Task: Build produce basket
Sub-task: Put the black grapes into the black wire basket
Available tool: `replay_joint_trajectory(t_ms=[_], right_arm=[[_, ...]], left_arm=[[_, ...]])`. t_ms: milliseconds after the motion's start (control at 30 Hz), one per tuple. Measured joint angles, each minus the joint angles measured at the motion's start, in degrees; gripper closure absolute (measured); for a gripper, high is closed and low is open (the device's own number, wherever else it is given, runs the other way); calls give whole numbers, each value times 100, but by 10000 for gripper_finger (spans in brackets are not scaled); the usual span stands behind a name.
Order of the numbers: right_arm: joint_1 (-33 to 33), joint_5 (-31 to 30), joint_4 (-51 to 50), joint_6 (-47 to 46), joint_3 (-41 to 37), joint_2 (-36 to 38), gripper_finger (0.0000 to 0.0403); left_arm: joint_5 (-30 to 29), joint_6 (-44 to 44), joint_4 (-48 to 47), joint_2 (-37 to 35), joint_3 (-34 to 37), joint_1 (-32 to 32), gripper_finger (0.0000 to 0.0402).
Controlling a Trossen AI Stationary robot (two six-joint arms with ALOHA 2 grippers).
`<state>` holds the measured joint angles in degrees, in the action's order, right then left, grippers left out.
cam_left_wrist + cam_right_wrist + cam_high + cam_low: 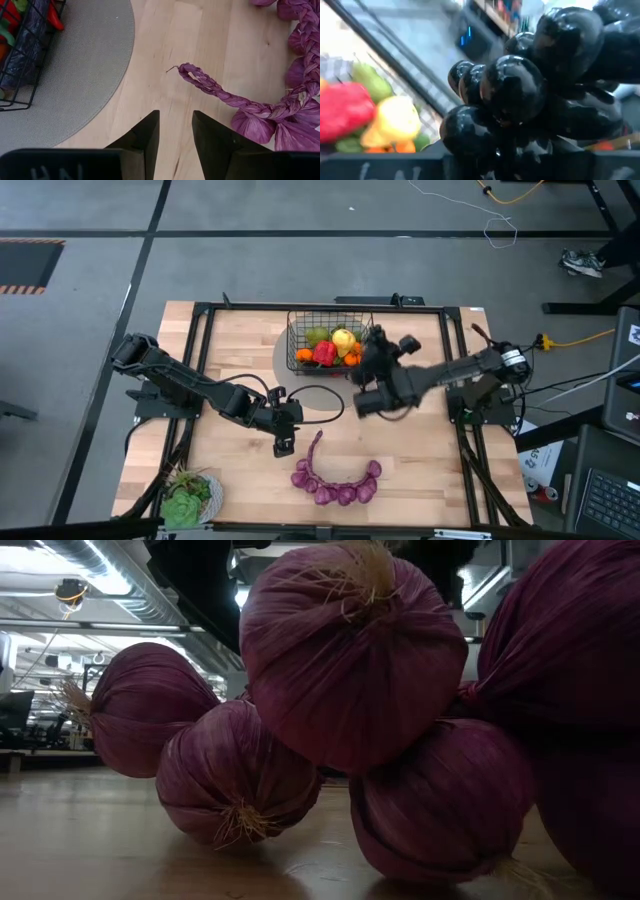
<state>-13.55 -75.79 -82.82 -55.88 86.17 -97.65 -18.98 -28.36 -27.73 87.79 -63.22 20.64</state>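
Note:
The black wire basket (300,330) stands on a grey round mat (95,60) at the table's far middle. It holds a red pepper (324,354), a yellow pear (343,338), a green pear and oranges. The purple string of onion-like bulbs (340,485) lies curved on the table near the front edge, and its braided tail (200,82) points toward the basket. My left gripper (175,120) is open and empty, well above the table just short of the tail's tip. My right gripper (377,352) holds dark grapes (520,90) beside the basket's right rim. My right gripper is shut on the bunch of dark grapes (510,145). The bunch covers the middle and right of the wrist view and hides the fingers, so the part held cannot be told. The grapes are lifted clear of the table, next to the basket's right side (368,330).
A small plate with leafy green lettuce (185,500) sits at the table's near left corner. A black cable loop (320,395) sticks out from my left gripper above the table. The purple bulbs (350,650) block most of the low view.

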Motion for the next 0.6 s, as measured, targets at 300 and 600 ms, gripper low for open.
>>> replay_joint_trajectory(t_ms=[300, 600], right_arm=[[1712, 1744, 895, 1302, -2, 0, 299], [2875, 5935, 4619, 4862, -4, 0, 299]], left_arm=[[0, 45, -2, 0, 0, 0, 292], [0, 44, -4, 2, 0, 0, 292]])
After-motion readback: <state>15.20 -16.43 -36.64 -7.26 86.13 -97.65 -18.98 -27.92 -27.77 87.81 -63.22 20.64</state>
